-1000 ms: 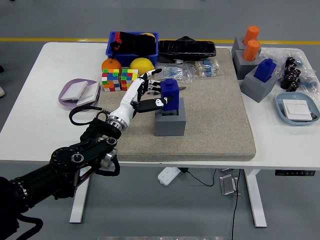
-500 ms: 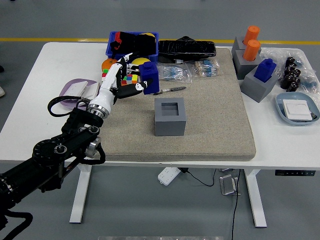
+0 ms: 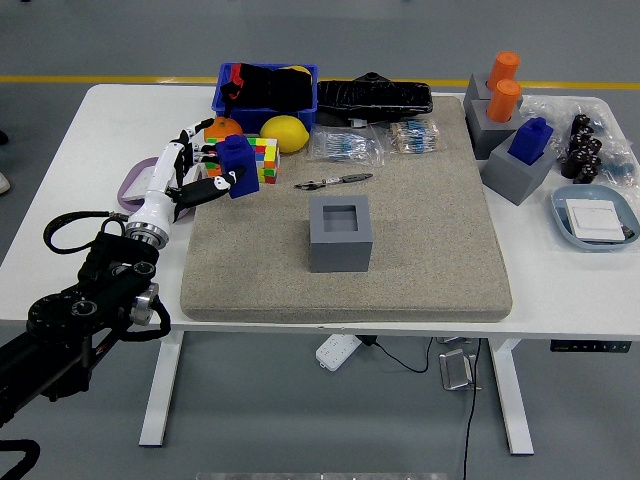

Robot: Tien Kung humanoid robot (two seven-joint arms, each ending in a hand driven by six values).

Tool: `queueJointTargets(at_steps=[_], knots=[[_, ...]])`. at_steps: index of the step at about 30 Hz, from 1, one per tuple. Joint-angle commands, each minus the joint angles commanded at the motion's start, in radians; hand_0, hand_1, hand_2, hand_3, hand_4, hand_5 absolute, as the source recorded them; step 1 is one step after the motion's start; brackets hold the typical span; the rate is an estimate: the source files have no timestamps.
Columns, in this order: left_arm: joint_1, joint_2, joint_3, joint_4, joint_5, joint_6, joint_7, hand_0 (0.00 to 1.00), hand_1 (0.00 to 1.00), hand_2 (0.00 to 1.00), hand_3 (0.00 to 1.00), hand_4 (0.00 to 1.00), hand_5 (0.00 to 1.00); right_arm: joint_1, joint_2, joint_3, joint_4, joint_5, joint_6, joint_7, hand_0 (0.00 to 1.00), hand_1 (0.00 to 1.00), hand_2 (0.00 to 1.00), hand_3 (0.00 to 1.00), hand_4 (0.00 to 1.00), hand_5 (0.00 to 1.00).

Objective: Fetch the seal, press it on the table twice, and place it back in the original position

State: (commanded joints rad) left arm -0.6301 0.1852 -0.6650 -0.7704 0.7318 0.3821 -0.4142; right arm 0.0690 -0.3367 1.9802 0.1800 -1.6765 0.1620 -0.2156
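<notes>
Seal out of its holder and carried far left, up off the mat!

The left hand (image 3: 196,172) is pinching the blue seal (image 3: 237,165) between thumb and fingers, and it has swung further left than half a second ago, now at the mat's (image 3: 430,240) left edge in front of the colour cubes (image 3: 262,158) (a second ago it was only lifting out of the block). The grey holder (image 3: 340,233) sits mid-mat with its square socket empty. Far right, a second grey block (image 3: 517,172) carries another blue seal (image 3: 530,139), and a stepped one (image 3: 482,116) holds two orange pegs (image 3: 502,85). The blue bin (image 3: 225,98) holds dark items; the blue dish (image 3: 562,215) holds a white box.
</notes>
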Motion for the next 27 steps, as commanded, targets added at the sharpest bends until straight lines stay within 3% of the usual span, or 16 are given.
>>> queueJointTargets(at_steps=[12,27], knots=[[0.053,-0.012,0.015,0.042,0.007,0.009,-0.02,0.833,0.543,0.466,0.862,0.717,0.002,-0.002,0.003,-0.005,0.0,-0.006,0.001,0.001,0.869,0.732,0.712,0.712,0.824,0.507],[0.081,-0.02,0.034,0.058,-0.021,-0.003,-0.042,0.832,0.541,0.462,0.855,0.718,0.002,-0.004,0.003,-0.011,0.001,-0.003,0.001,0.002,0.869,0.732,0.713,0.713,0.826,0.506]])
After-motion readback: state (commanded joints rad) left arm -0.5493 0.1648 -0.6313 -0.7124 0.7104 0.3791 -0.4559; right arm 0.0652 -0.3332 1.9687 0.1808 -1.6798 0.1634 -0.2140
